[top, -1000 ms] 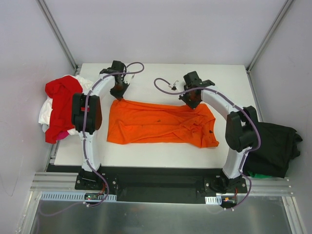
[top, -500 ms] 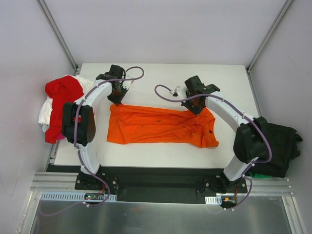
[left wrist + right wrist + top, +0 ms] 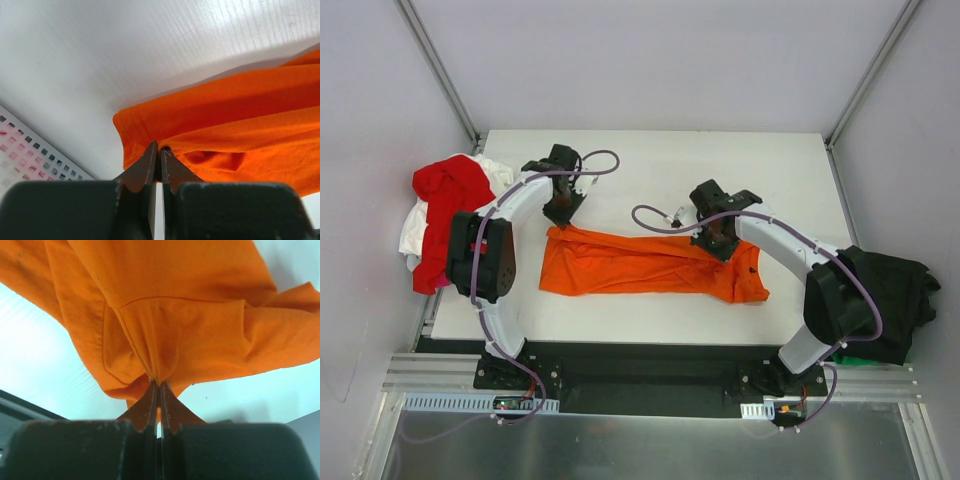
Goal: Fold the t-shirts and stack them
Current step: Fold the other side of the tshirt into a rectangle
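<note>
The orange t-shirt lies across the middle of the white table, its far edge lifted and folded toward me. My left gripper is shut on its far left corner; in the left wrist view the gripper pinches the orange cloth. My right gripper is shut on the far right part of the shirt; in the right wrist view the gripper holds a bunched fold of the orange cloth above the table. A red t-shirt lies on a white one at the left edge. A black t-shirt lies at the right edge.
The table has walls behind and at both sides. A perforated white strip runs along the table's left edge in the left wrist view. The arm bases stand on a black rail at the near edge.
Both grippers have moved toward me with the shirt's far edge, drawing it over the rest. The orange shirt now looks narrower from far to near.
</note>
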Tool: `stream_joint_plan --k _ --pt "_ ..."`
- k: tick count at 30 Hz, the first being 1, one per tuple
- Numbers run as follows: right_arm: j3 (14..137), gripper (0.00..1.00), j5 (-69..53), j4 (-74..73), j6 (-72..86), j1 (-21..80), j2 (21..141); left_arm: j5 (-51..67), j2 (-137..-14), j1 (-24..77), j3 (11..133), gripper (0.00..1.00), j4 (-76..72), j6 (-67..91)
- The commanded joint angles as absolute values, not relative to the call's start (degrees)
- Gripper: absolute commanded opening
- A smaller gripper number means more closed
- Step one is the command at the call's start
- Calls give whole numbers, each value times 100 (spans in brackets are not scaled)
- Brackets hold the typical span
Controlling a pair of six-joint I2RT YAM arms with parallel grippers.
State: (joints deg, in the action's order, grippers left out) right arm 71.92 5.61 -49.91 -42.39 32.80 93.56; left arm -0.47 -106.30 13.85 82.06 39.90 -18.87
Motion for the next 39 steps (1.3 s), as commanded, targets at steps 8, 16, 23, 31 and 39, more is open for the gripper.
stream_joint_plan --k 8,16,23,31,39 --pt "6891 1 738 -5388 -4043 3375 8973 -202 -9941 1494 7647 0 4113 -1855" --pt "6759 1 624 -5335 -3990 3401 9141 -229 -9774 1591 7304 3 4131 -1775" --pt "6688 1 580 -5274 -3973 3419 9185 -334 -9738 1652 7119 31 4280 -1758" --pt "6609 1 545 -5273 -3920 3445 9211 -238 -9651 1644 7049 41 4447 -1696" --pt "6548 1 536 -5317 -3885 3472 9185 113 -9010 1644 6943 43 4631 -1705"
